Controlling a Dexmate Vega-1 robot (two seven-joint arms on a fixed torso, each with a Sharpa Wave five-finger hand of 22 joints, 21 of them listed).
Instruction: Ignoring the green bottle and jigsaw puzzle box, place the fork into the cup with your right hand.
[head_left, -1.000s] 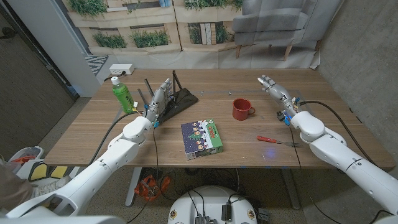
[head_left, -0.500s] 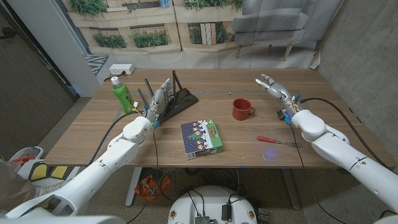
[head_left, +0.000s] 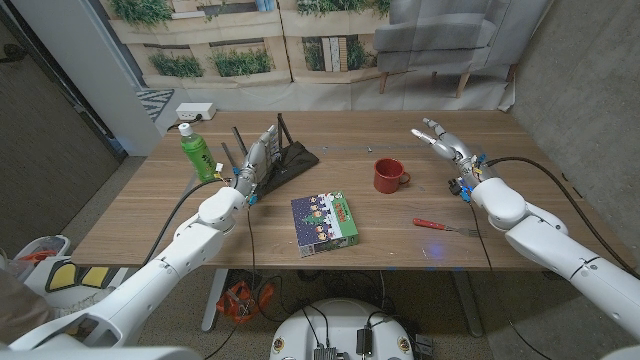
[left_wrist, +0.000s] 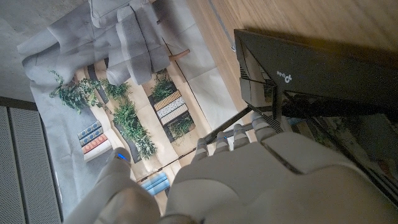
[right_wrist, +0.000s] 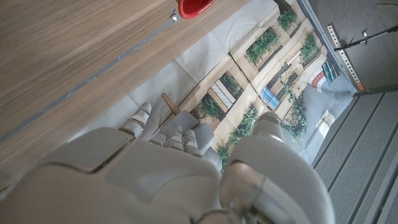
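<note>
A red-handled fork (head_left: 445, 226) lies on the wooden table (head_left: 400, 240) near its front edge, at the right. The red cup (head_left: 388, 175) stands upright in the middle of the table, its handle to the right; its rim also shows in the right wrist view (right_wrist: 194, 6). My right hand (head_left: 443, 142) is raised behind and to the right of the cup, fingers spread and holding nothing, well behind the fork. My left hand (head_left: 258, 158) stands by the black router, fingers straight and together, holding nothing.
A green bottle (head_left: 196, 153) stands at the table's left. The jigsaw puzzle box (head_left: 325, 221) lies left of the fork, in front of the cup. A black router (head_left: 290, 158) with antennas sits behind my left hand. A white power strip (head_left: 195, 111) lies at the far left corner.
My right hand has turned slightly and shifted a little to the right. The left arm, fork and cup have not moved.
</note>
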